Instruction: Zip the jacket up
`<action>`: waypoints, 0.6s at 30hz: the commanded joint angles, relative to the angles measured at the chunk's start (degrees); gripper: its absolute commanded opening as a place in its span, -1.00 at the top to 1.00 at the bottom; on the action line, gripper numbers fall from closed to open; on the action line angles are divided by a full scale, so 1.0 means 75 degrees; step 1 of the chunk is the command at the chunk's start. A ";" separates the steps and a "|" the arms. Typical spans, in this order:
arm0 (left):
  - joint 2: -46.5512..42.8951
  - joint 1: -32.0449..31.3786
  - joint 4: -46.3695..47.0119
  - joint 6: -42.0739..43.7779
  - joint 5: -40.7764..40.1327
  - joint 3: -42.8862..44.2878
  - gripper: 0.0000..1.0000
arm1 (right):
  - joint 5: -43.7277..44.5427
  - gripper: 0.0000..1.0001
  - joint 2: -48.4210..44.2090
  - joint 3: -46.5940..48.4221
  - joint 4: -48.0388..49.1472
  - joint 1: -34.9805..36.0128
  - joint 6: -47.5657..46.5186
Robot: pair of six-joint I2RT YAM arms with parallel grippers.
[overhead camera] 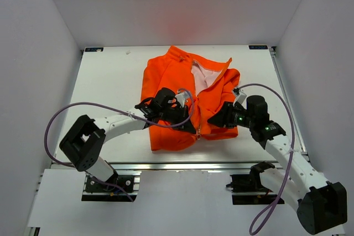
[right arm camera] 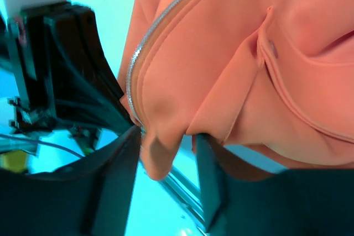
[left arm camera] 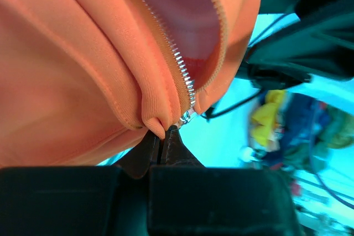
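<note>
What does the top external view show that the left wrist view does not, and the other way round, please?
Only the top external view: the whole bright orange fabric jacket lying on the flat white table, with its stand collar at the far side.
Only the left wrist view: the small silver metal zipper teeth one by one, and the left gripper shut on a fold of hem beside the zipper's foot.
Both: the orange fabric, the pale pinkish lining and the open front.
</note>
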 commanded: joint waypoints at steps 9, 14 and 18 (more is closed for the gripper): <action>-0.0305 0.0508 0.0191 -0.0899 0.1655 0.0454 1.00 | 0.0816 -0.74 -0.0478 0.1642 -0.1981 0.0443 -0.2354; -0.0177 0.0742 0.0318 -0.1425 0.2356 0.0783 1.00 | 0.1918 -0.79 -0.0877 0.2450 -0.2637 0.0910 -0.3255; -0.0106 0.0813 0.0624 -0.1976 0.2616 0.0794 1.00 | 0.2972 -0.79 -0.1054 0.2827 -0.2545 0.1718 -0.3701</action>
